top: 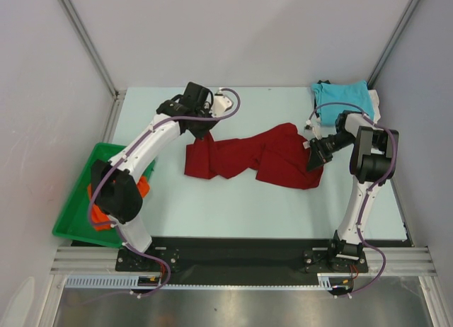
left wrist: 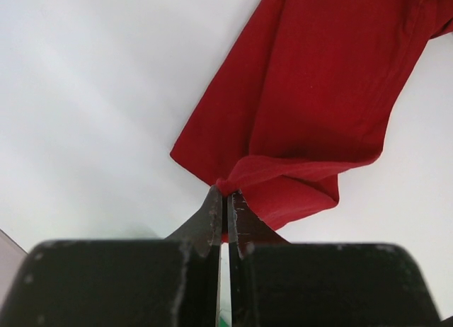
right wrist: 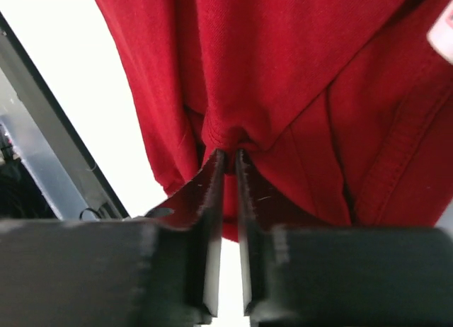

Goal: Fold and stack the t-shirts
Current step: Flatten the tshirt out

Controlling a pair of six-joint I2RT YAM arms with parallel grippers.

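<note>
The dark red t-shirt (top: 248,157) lies bunched between my two grippers on the middle of the table, only its left end lifted. My left gripper (top: 203,132) is shut on its left end; in the left wrist view (left wrist: 226,194) the cloth (left wrist: 311,93) is pinched at the fingertips. My right gripper (top: 315,156) is shut on its right end; in the right wrist view (right wrist: 230,153) the red cloth (right wrist: 283,65) bunches at the tips. A turquoise t-shirt (top: 343,97) lies folded at the back right. An orange t-shirt (top: 141,185) lies in the tray, partly hidden by the left arm.
A green plastic tray (top: 81,199) sits at the table's left edge, tilted over it. White cloth (top: 375,104) shows under the turquoise shirt. Grey walls close in the table on the back and both sides.
</note>
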